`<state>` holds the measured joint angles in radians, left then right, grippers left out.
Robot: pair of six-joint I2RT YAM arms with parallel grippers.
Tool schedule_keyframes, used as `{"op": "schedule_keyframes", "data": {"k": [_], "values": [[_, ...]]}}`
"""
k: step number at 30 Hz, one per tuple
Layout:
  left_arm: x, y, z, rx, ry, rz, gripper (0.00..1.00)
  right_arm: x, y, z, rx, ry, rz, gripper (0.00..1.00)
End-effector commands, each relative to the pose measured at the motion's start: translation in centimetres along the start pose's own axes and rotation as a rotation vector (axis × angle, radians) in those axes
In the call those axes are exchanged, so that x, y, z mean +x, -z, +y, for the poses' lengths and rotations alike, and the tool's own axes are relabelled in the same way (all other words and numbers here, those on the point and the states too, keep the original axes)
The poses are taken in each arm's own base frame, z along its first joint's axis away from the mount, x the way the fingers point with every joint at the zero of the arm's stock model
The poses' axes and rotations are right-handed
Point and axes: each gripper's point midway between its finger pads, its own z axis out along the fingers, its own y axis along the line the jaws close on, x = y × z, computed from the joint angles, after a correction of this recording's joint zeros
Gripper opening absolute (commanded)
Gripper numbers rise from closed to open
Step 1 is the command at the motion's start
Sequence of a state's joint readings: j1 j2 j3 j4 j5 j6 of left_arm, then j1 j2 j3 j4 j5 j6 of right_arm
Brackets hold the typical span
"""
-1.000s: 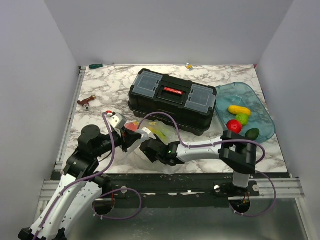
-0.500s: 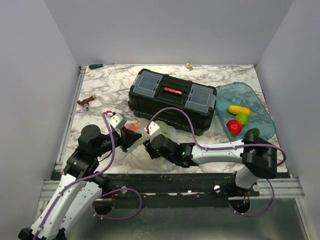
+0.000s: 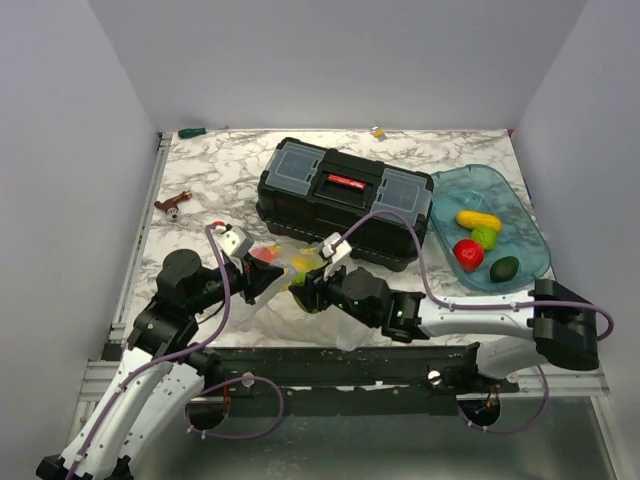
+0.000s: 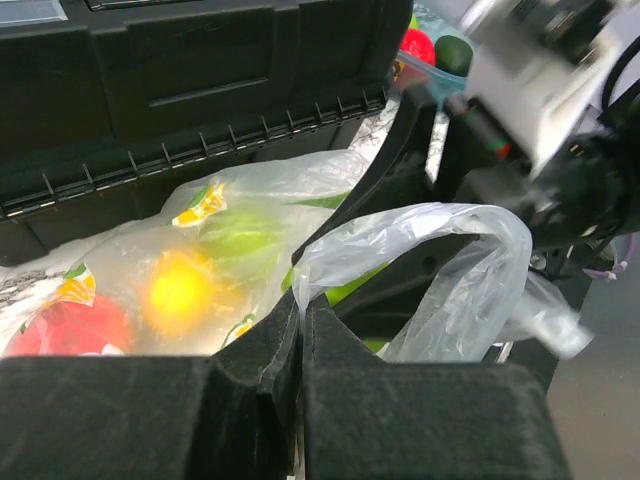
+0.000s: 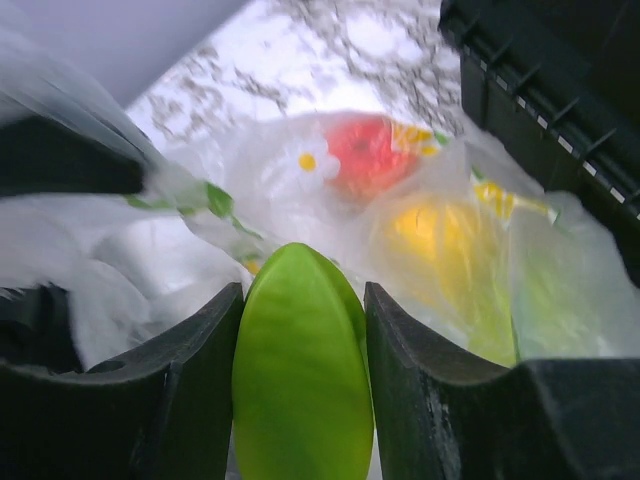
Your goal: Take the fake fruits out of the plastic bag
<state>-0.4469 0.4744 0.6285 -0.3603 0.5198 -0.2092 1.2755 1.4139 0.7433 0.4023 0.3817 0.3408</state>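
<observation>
From above, the plastic bag (image 3: 285, 265) lies crumpled on the marble table (image 3: 220, 170) just in front of the black toolbox (image 3: 345, 195), between the two arms. The left gripper (image 3: 266, 285) meets its left edge and the right gripper (image 3: 304, 294) its near side, though this view does not show how the fingers stand. This view takes in the blue tray (image 3: 530, 235) off to the right, holding four fake fruits (image 3: 478, 220): yellow, light green, red and dark green. The left wrist camera shows the left fingers (image 4: 260, 370) pressed fully together with a fold of the bag's film pinched between them. Through the film a yellow fruit (image 4: 180, 290) and a red fruit (image 4: 65, 330) sit inside, with a green shape behind them. The right wrist camera shows what the others hide. The right fingers (image 5: 190, 390) stand partly apart, clamped on either side of a light green fruit (image 5: 300, 380) close against the bag, the red and yellow ones lying within the film beyond.
</observation>
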Motion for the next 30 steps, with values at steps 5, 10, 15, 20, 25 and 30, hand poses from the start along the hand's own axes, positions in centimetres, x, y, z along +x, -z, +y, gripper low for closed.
{"op": "schedule_keyframes", "data": {"k": [5,10,15,20,25,30], "values": [[-0.6,0.1,0.0,-0.004,-0.013,-0.014,0.0,-8.0,3.6,-0.3,0.024,-0.102,-0.203,0.18],[-0.7,0.1,0.0,-0.003,-0.013,-0.015,0.0,-11.5,6.9,-3.6,0.174,-0.083,-0.287,0.17],[-0.7,0.1,0.0,-0.001,-0.011,-0.014,0.0,-13.6,11.4,-8.7,0.409,-0.081,-0.368,0.15],[-0.6,0.0,-0.1,0.002,-0.008,-0.011,0.0,-14.1,16.5,-13.8,0.653,-0.102,-0.434,0.15],[-0.6,-0.1,-0.1,0.006,-0.005,-0.007,0.0,-13.6,20.6,-17.9,0.805,-0.147,-0.494,0.13],[-0.5,-0.2,-0.1,0.007,-0.001,-0.003,0.0,-12.5,21.9,-20.2,0.901,-0.15,-0.494,0.13]]}}
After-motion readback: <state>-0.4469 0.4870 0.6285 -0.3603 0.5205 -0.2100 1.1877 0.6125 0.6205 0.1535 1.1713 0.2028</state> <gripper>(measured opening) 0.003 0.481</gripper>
